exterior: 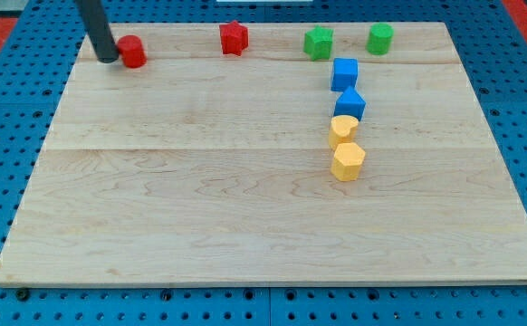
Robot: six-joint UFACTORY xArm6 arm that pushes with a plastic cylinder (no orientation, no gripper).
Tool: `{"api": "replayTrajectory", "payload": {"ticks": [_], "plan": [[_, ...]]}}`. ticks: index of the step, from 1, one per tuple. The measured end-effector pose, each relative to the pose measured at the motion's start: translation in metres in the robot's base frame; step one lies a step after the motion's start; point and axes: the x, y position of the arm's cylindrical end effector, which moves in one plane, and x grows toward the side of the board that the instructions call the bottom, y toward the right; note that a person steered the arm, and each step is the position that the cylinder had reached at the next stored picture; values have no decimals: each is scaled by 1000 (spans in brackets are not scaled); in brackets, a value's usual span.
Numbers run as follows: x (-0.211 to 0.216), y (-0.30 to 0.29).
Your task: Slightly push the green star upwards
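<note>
The green star (318,43) lies near the top edge of the wooden board (200,208), right of centre. A green round block (379,38) lies just to its right. My tip (108,59) is at the board's top left, touching the left side of a red round block (133,52). The tip is far to the left of the green star.
A red star (234,38) lies at the top, between the tip and the green star. Below the green star, two blue blocks (344,73) (349,103) and two yellow blocks (342,130) (347,161) form a column running down.
</note>
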Motion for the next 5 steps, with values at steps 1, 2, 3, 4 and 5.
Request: {"api": "replayTrajectory", "payload": {"ticks": [1,2,3,4,5], "plan": [[0,32],[-13,54],[-1,54],[28,116],[24,194]]}}
